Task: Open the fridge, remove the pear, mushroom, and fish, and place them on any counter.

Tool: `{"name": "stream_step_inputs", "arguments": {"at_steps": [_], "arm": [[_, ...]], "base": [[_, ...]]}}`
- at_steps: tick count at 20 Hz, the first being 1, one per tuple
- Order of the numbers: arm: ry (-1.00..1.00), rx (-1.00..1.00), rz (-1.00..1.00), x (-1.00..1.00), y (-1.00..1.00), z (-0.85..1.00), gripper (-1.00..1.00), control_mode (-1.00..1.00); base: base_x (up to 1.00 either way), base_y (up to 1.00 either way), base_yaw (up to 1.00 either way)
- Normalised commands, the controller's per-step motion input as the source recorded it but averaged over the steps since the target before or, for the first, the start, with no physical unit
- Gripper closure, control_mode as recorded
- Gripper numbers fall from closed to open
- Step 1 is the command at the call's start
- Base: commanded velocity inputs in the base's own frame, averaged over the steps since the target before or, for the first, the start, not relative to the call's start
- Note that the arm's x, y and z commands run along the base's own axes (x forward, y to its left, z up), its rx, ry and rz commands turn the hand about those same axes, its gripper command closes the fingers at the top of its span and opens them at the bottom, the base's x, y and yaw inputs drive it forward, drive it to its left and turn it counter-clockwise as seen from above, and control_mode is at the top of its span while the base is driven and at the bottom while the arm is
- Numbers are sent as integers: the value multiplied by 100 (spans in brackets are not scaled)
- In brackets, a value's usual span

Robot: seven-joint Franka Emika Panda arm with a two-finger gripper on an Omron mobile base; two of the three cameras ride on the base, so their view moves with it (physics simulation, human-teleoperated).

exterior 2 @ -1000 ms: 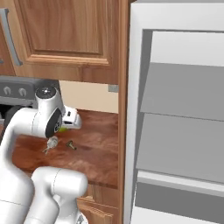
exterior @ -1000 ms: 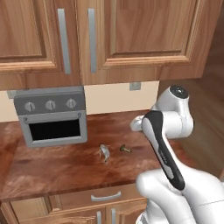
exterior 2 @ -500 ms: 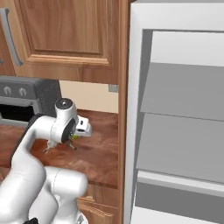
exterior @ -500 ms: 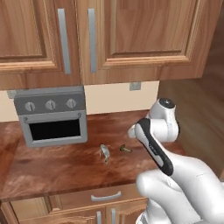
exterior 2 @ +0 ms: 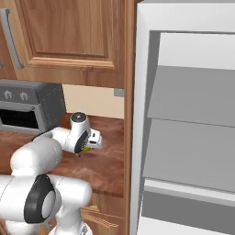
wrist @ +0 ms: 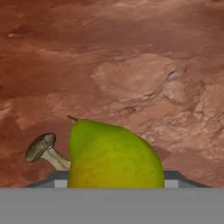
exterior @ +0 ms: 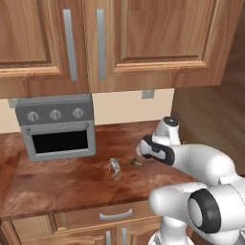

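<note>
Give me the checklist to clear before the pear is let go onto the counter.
1. Pear in the jaws: ok, it sits low in the hand view, right at the gripper.
2. Pear over the counter: ok, veined stone lies all around it in the hand view.
3. Pear resting on the surface: cannot tell, its underside is hidden.
4. Room beside the mushroom: not ok, its stem runs up against the pear.
5. Fish out of the way: ok, it lies apart on the counter.
6. Fridge emptied: ok, the shelves in view are bare.
</note>
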Motion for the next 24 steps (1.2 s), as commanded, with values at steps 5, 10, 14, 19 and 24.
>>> {"name": "stream_step_inputs", "arguments": {"at_steps": [5,10,14,19,24], "arm": [[14,0,-1,66,0,-32,-100,-100],[12,0,0,40,0,-39,-100,-100],[1,0,0,8,0,-47,-100,-100],[-1,-1,0,-15,1,-12,-100,-100],[-11,-4,0,-84,3,41,-100,-100]], "base": [[0,0,0],[0,0,0],[0,0,0],[0,0,0],[0,0,0]]}}
